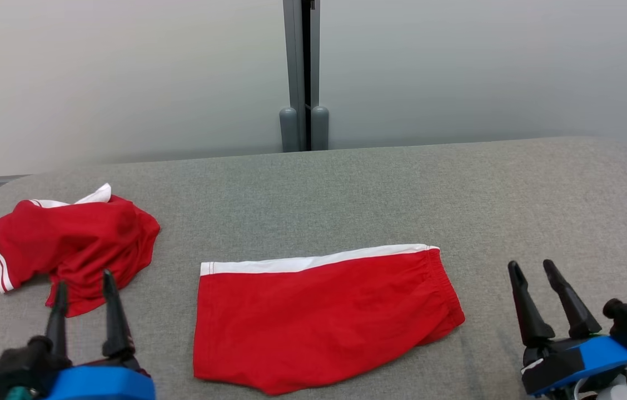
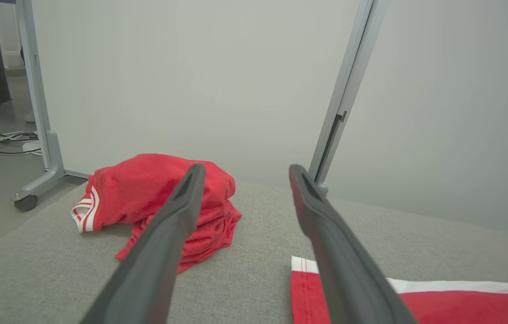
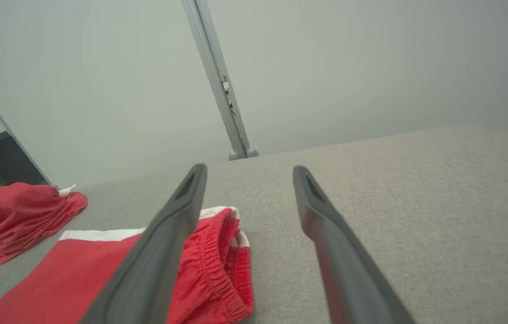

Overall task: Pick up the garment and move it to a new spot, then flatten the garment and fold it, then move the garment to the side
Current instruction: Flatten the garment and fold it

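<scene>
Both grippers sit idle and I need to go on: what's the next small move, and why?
Probably lower the right gripper to the waistband end of the shorts, its nearest edge. The shorts lie flat; both grippers are open and off them, the left gripper nearer the crumpled garment.

red shorts white-striped, grey surface

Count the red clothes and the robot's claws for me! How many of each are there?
Red clothes: 2, the crumpled red garment and the flat red shorts.
Grippers: 2, the left gripper and the right gripper, both open and holding nothing.
Total: 4.
</scene>
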Tool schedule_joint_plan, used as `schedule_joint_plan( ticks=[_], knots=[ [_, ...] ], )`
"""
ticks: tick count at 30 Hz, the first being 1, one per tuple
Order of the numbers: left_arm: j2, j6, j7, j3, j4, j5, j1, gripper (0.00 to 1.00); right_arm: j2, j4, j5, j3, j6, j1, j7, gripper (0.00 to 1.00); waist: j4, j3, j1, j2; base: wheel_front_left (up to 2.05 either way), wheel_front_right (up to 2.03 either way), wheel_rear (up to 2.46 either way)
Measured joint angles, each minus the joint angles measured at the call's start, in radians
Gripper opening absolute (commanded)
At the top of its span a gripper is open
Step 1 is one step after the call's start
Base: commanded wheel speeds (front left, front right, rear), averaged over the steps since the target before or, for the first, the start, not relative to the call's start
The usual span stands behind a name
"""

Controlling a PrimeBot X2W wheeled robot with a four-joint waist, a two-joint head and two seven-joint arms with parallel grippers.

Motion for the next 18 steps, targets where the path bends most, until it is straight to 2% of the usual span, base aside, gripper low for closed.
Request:
schedule_joint_plan(
  ticks=[5, 9, 18],
  knots=[
    [-0.129, -0.105, 0.0, 0.052, 0.057, 0.129, 0.051, 1.0, 0.012, 0.051, -0.061, 0.014, 0.0, 0.003, 0.0, 1.0, 0.006, 0.0, 0.0, -0.0001, 0.0, 0.0, 0.0],
    [-0.177, -0.192, 0.0, 0.126, 0.107, 0.196, 0.039, 1.0, 0.012, 0.072, -0.071, 0.034, 0.0, -0.007, 0.0, 1.0, 0.013, -0.001, 0.0, 0.0, 0.0, 0.0, 0.0],
    [-0.244, -0.272, 0.0, 0.198, 0.151, 0.295, 0.023, 1.0, 0.003, 0.126, -0.072, 0.053, 0.0, -0.038, 0.0, 1.0, 0.013, 0.002, 0.0, 0.0, 0.0, 0.0, 0.0]
  ],
)
